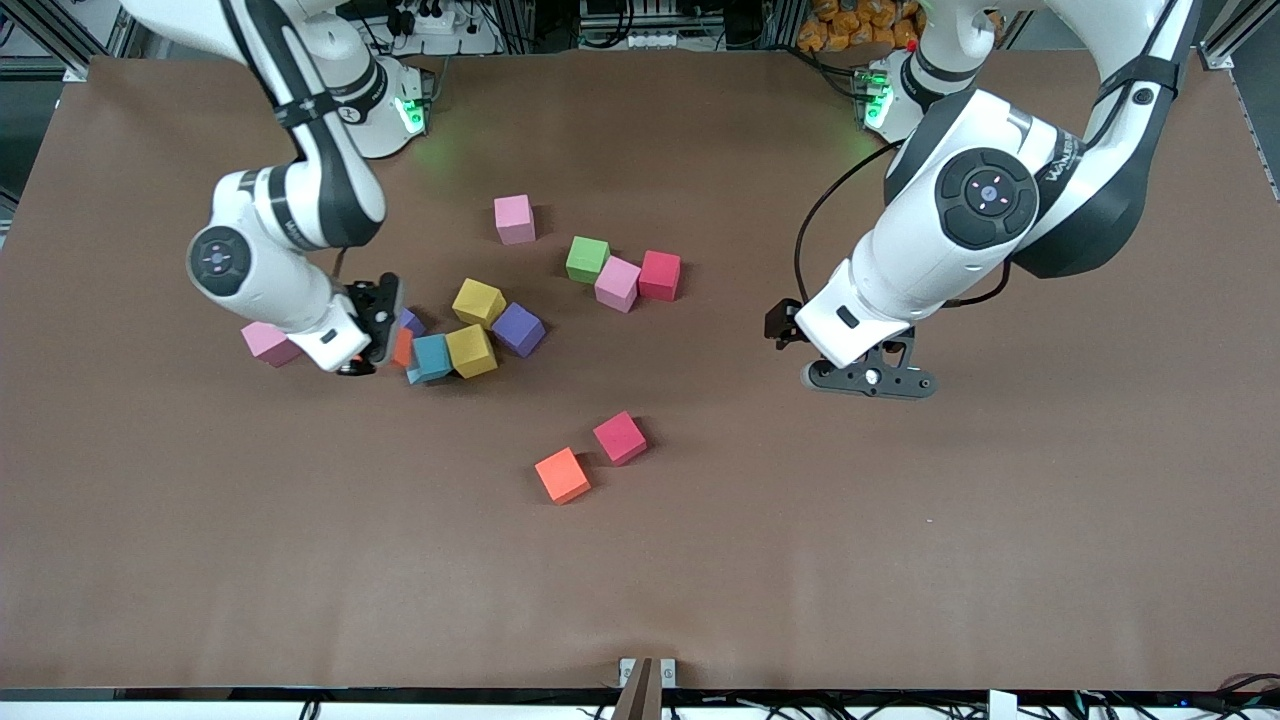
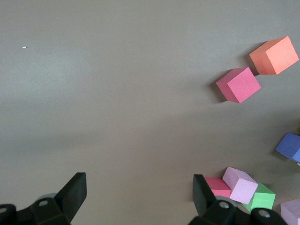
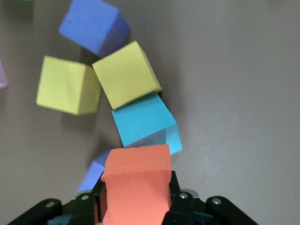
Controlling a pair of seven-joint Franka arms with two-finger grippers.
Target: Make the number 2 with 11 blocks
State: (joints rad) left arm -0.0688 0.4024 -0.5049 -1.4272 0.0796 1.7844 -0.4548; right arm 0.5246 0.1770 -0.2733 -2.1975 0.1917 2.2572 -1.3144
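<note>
Nearest the front camera, an orange cube (image 1: 562,475) sits just beside a magenta cube (image 1: 620,437). At the right arm's end, the right gripper (image 3: 137,206) has its fingers (image 3: 178,202) clamped on a second orange block (image 3: 137,185), which touches a light blue cube (image 1: 431,357) in a cluster with two yellow cubes (image 1: 471,350) and a purple one (image 1: 518,329). Well apart, the left gripper (image 2: 139,192) waits over bare table (image 1: 900,560), fingers (image 2: 74,190) spread wide, holding nothing.
</note>
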